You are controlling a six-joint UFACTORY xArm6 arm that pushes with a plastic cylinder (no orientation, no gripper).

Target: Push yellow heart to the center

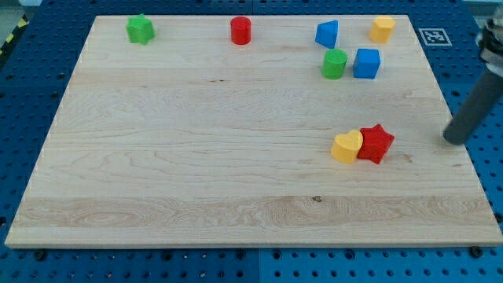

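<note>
Sitting bare at the frame's right edge, holding nothing, my tip (453,141) is resting well right of the yellow heart (346,147), which is lying lower right, touching the red star (376,144).

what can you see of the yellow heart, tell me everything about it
The yellow heart is a small, solid block that looks like smooth plastic, lying flat on the wooden board in the view's lower right area. Its lobes face up the view, and its right side touches the red star. Nothing else touches it. My tip stands apart, further to the view's right, beyond the star near the board's edge.
</note>
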